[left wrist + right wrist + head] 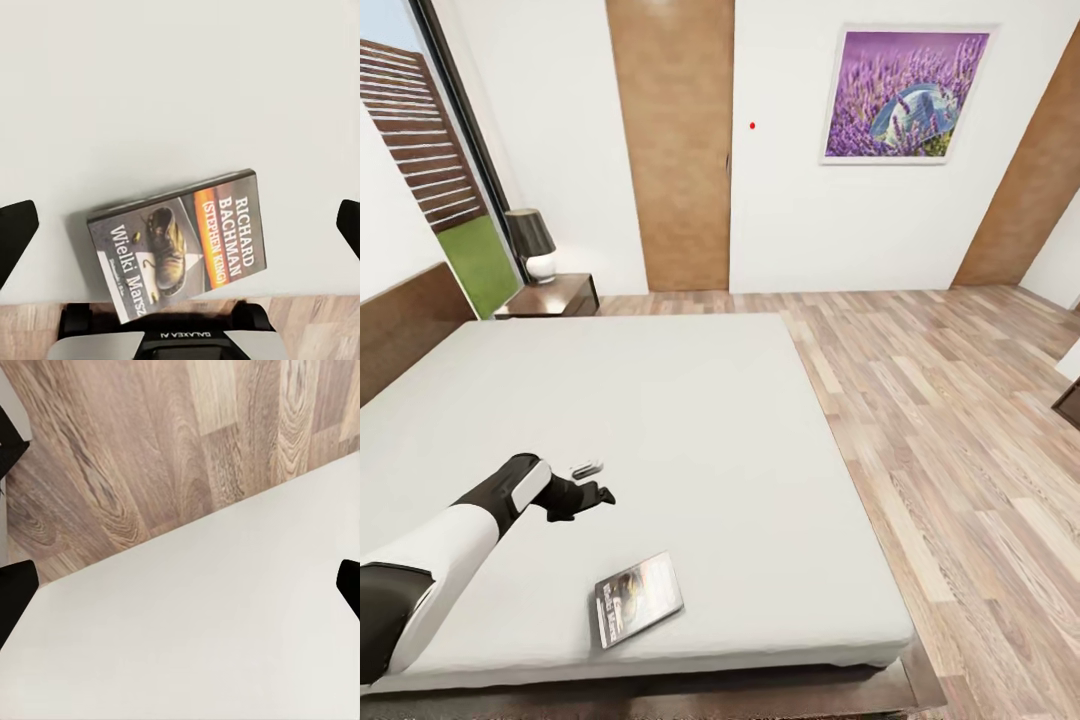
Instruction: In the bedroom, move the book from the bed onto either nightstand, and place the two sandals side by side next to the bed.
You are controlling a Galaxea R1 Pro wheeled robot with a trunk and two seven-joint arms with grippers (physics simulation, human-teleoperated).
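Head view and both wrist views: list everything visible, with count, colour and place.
bed: one, light-grey mattress, dark brown frame, centre-left.
book: one, grey-dark cover with orange band, flat on the mattress near the long side edge closest to me.
nightstand: one, dark reddish-brown, far side by the window.
lamp: one, black shade, white base, on the nightstand.
picture: one, purple, far wall.
doors: two, tan, far wall.
floor: light wood planks, right of the bed.
left gripper: black, open, above the mattress beyond the book.
right gripper: black fingertips, open, over the mattress edge.
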